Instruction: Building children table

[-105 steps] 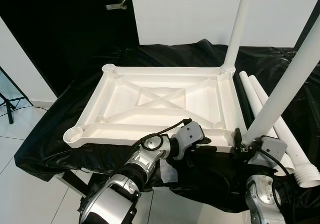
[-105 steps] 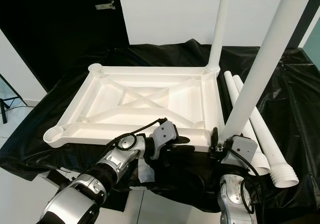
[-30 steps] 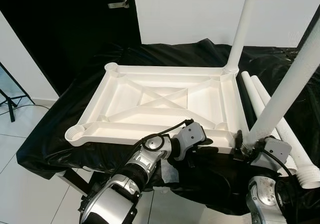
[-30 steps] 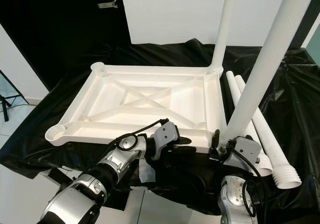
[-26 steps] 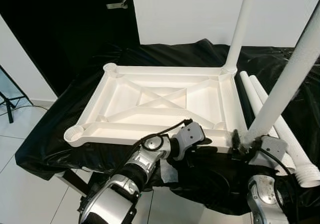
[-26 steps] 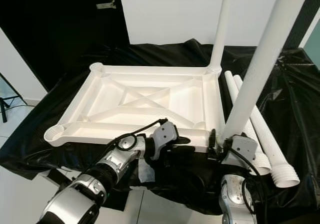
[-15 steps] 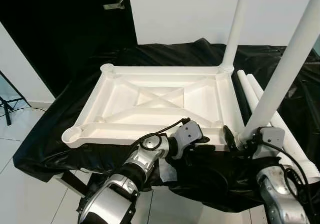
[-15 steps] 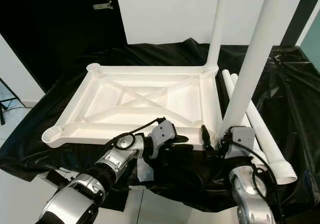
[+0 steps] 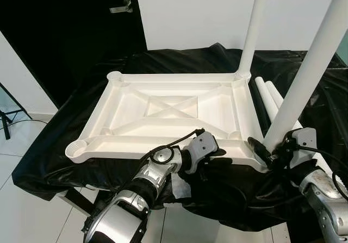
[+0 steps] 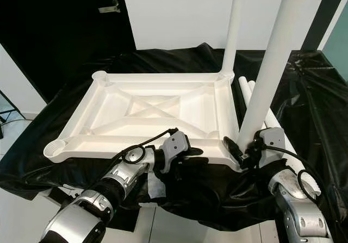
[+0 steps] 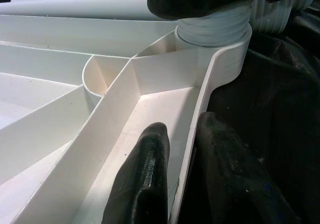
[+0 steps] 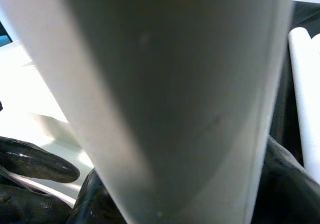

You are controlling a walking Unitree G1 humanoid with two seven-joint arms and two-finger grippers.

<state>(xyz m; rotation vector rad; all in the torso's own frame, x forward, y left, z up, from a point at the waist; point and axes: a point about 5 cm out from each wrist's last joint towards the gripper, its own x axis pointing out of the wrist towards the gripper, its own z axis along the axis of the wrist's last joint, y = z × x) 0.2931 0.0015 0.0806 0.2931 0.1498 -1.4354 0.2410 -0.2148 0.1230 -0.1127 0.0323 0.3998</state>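
Left fingers [image 11: 150, 184] pinch tabletop [image 9: 174, 112] front rim; right fingers [image 9: 260, 149] clasp leg [image 9: 304, 74] base at socket.

Two shiny silver arms are seen, made of round, ribbed parts. A grey box-shaped block is fitted at each wrist. Thin black cables are looped along both arms. The left gripper [image 9: 217, 157] and the right gripper [image 9: 262, 151] are each made with two long, rounded black fingers [image 11: 145, 184].

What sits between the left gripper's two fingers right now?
The near rim of the upturned tabletop: in the left wrist view one finger of the left gripper lies inside the wall, the other outside.
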